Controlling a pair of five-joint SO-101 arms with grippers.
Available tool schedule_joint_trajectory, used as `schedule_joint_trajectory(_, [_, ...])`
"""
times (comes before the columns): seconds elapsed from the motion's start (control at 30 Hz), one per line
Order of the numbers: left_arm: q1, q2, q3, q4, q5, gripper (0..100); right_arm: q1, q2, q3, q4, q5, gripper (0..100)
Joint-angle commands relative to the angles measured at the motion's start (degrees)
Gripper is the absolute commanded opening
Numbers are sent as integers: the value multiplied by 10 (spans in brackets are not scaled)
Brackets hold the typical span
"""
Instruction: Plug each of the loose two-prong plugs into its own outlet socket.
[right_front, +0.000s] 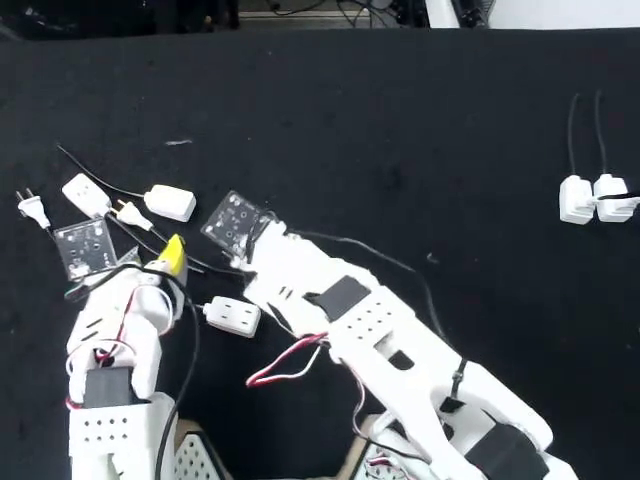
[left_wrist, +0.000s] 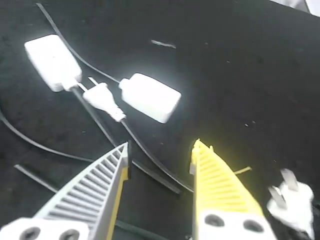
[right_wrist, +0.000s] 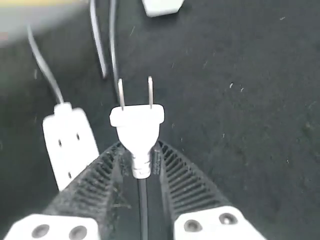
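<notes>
Clamping a white two-prong plug (right_wrist: 136, 120) by its neck, the right gripper (right_wrist: 139, 151) holds it just beside a white outlet socket (right_wrist: 70, 145), prongs pointing past it, while the left gripper (left_wrist: 160, 147) hangs spread open near that socket, over a black cable (left_wrist: 139, 140)

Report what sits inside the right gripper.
A white two-prong plug sits in the right gripper, clamped at its neck, prongs pointing outward, bare. Its cord runs back between the fingers; the fingers cover the neck's sides.
</notes>
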Motion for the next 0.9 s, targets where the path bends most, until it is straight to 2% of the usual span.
schedule_joint_trajectory(0.0, [31,-5,-39,-10,2,205,-15,-24,10,-62,-58,11])
schedule_joint_trajectory(0.23, [43,-6,-80,17,2,205,-62,-28,36,-65,-36,11])
schedule_joint_trajectory(0.57, [44,-5,-87,39,-1,205,-63,-29,30,-66,-39,11])
schedule_joint_trajectory(0.73, [80,-5,-64,34,-69,205,-67,-29,23,-62,-39,11])
schedule_joint_trajectory(0.87, [96,-5,-61,34,-83,205,-91,-29,27,-61,-39,11])
